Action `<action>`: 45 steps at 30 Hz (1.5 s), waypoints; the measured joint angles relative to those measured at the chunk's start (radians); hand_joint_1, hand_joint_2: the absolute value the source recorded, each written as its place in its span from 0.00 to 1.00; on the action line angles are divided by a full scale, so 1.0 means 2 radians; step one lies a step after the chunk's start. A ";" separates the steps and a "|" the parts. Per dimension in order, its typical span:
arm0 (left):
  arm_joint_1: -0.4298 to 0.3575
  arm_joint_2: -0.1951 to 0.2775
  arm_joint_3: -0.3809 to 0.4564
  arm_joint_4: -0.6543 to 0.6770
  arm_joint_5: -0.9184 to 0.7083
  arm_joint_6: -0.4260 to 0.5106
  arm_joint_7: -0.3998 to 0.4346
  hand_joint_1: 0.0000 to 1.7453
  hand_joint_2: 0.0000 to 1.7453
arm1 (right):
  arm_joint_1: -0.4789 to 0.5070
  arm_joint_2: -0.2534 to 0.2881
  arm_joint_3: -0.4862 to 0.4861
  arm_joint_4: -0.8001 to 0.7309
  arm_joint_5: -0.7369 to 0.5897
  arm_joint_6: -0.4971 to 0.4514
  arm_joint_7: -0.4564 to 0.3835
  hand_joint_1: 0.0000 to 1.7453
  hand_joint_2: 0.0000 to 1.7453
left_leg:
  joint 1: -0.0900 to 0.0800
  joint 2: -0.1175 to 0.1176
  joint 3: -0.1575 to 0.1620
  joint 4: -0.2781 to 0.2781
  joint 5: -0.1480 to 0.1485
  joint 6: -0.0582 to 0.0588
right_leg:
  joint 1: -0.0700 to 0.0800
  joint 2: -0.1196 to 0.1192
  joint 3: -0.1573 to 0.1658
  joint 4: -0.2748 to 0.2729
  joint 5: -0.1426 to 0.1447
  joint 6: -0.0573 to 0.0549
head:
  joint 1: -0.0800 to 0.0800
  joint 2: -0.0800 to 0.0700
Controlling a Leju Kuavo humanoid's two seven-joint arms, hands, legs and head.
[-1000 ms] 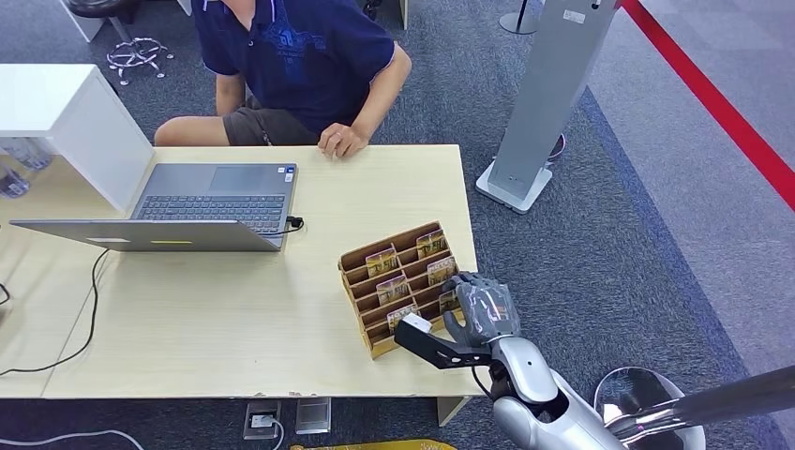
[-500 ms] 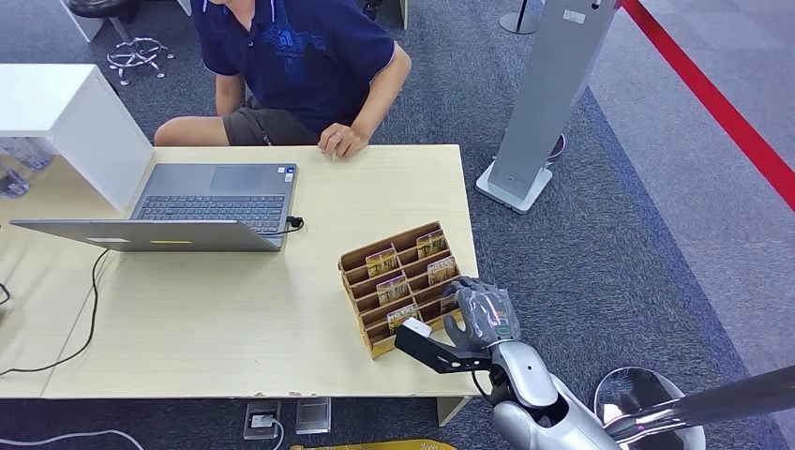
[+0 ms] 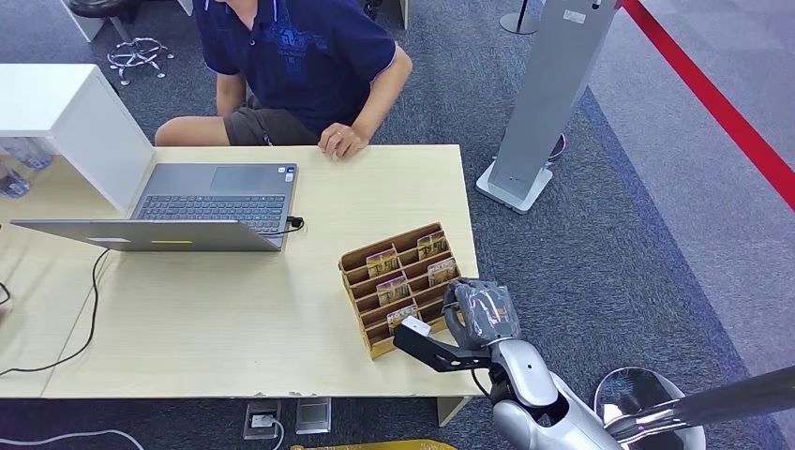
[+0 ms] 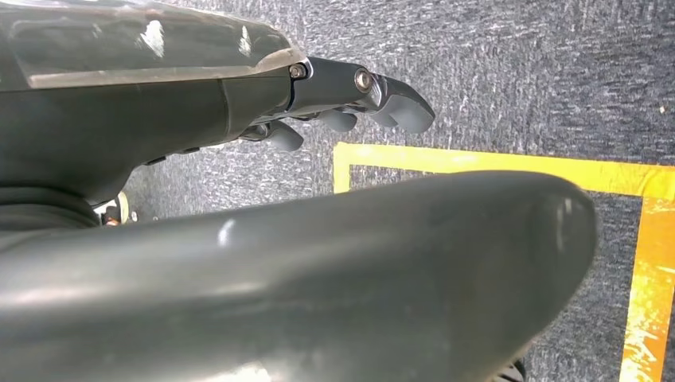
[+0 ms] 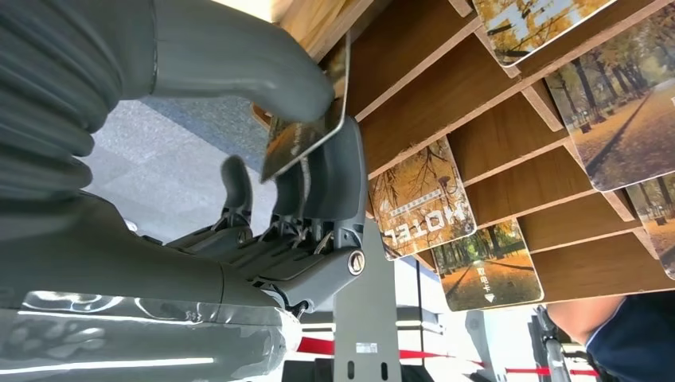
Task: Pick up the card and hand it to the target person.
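Your right hand (image 5: 263, 151) is pinching a card (image 5: 306, 131) between its thumb and fingers, right at the wooden card holder (image 3: 398, 281) by the table (image 3: 234, 319) edge. Your left hand (image 4: 350, 99) is hanging over the carpet, fingers apart, holding nothing. The person (image 3: 300, 66) is sitting across the table.

One laptop (image 3: 211, 202), one wooden card rack (image 3: 398, 286), one seated person (image 3: 295, 66).

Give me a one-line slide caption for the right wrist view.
Right hand pinches a card between thumb and fingers at the wooden card rack, other cards in the slots alongside.
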 joint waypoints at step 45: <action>0.000 0.001 0.000 0.000 -0.005 -0.008 -0.015 0.00 0.00 | -0.052 0.000 0.011 -0.142 -0.006 -0.007 -0.023 1.00 1.00 | 0.000 0.000 0.000 0.000 0.000 0.000 | 0.000 0.000 0.000 0.000 0.000 0.000 | 0.000 0.000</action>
